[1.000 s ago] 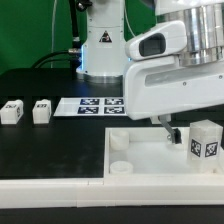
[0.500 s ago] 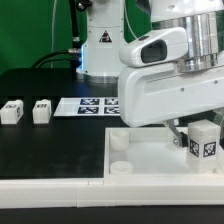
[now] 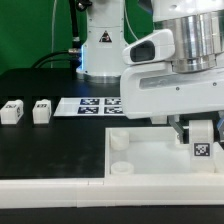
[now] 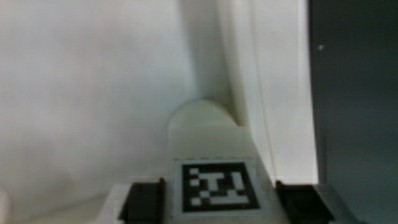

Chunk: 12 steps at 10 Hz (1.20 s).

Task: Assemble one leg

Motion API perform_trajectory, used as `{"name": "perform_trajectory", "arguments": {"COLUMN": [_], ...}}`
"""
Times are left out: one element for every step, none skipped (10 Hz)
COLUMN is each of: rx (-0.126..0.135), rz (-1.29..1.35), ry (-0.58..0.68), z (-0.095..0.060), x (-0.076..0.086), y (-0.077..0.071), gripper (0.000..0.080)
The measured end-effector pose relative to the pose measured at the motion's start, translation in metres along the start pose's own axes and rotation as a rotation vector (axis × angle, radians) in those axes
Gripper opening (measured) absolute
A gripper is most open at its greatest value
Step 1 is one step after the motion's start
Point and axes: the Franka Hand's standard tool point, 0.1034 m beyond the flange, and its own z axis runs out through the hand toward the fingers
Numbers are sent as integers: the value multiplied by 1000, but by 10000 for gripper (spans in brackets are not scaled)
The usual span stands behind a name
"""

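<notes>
The leg (image 3: 201,141) is a small white block with a square tag on its face. It stands upright on the large white panel (image 3: 150,160) near the exterior view's right. My gripper (image 3: 198,133) has come down over it, with one finger on each side. In the wrist view the leg (image 4: 217,165) fills the gap between my dark fingers (image 4: 150,203), which press against its sides, so the gripper (image 4: 222,205) is shut on the leg. The panel (image 4: 89,100) lies under it.
Two more white legs (image 3: 11,111) (image 3: 41,110) stand on the black table at the exterior view's left. The marker board (image 3: 95,105) lies behind the panel. Round sockets (image 3: 118,142) (image 3: 120,170) sit at the panel's left end. The arm's base (image 3: 100,45) stands at the back.
My gripper has moved slightly down over the leg. Its fingers now flank and hold the leg, which has turned slightly to show one face.
</notes>
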Motion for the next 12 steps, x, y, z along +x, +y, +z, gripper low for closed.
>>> {"name": "perform_trajectory", "arguments": {"rx": [-10, -20, -27, -31, -11, 13, 34, 52, 51, 49, 40, 35], "rz": [156, 311, 498, 705, 894, 1046, 1214, 1336, 1426, 1541, 1609, 1685], "ry": [-6, -5, -19, -41, -59, -78, -92, -101, -108, -109, -110, -108], "z": [1, 2, 1, -1, -2, -3, -3, -3, -2, -1, 1, 1], "x": [-2, -2, -4, -4, -2, 0, 2, 4, 3, 4, 3, 3], "y": [-2, -4, -7, -10, -11, -11, -12, -12, -13, -14, -15, -14], "gripper": [291, 294, 294, 294, 294, 294, 294, 294, 294, 294, 294, 295]}}
